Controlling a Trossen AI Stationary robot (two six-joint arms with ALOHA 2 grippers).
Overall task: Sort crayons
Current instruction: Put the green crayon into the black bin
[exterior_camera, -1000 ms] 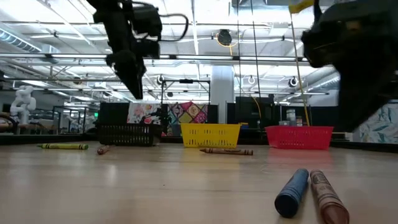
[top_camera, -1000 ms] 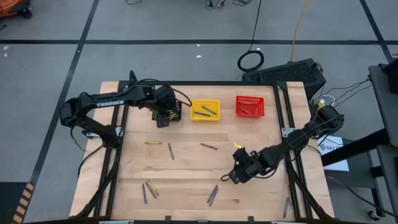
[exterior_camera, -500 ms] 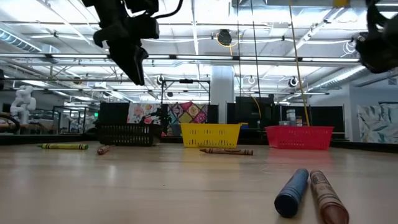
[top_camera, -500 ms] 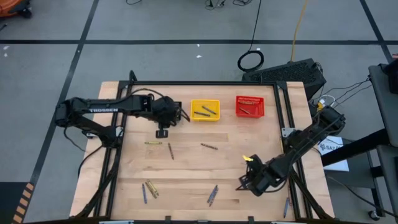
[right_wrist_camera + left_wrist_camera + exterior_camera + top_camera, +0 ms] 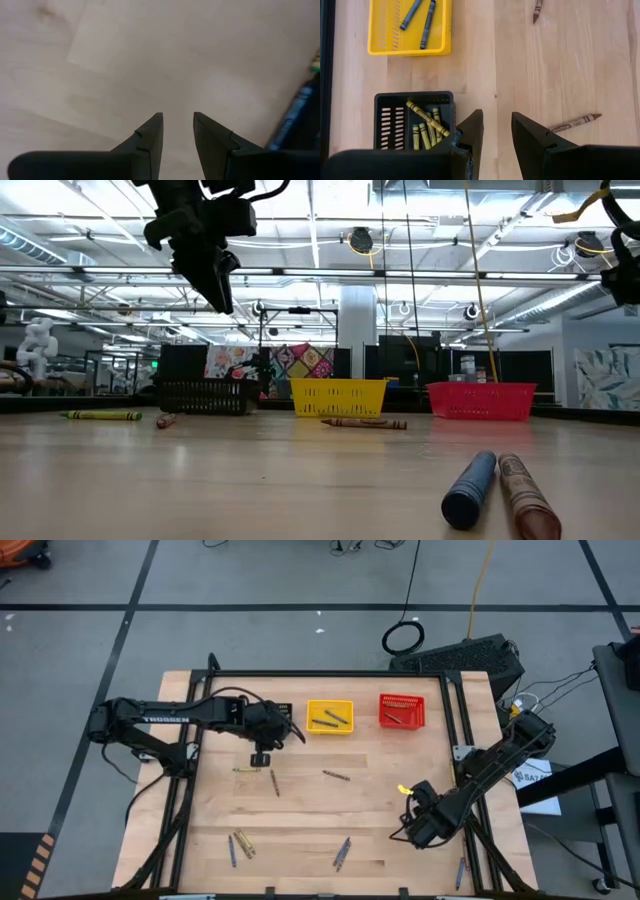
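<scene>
Left gripper (image 5: pixel 260 757) is hovering over the far-left part of the pale wooden tabletop (image 5: pixel 300 810), its dark fingers (image 5: pixel 470 135) parted with nothing between them. Behind it along the far edge are standing the black mesh basket (image 5: pixel 415 120) already holding olive-yellow sticks, the yellow mesh basket (image 5: pixel 330 717) with two dark sticks inside, and the red mesh basket (image 5: pixel 402 710). Lying just toward the near edge from this gripper is an olive-yellow crayon (image 5: pixel 247 770), its long axis running parallel to the far edge; a brownish-red crayon (image 5: pixel 274 782) is lying just beside it, pointing across toward the near edge. By my judgement the left arm is much the nearer to both, and the olive-yellow one is the likely next pick, calling for a short reach toward the near edge and fingers set across its length. Right gripper (image 5: pixel 418 828) is moving low near the near-right corner, fingers likewise apart and empty, with a blue and brownish-red pair (image 5: pixel 342 852) lying toward the near edge beside it.
</scene>
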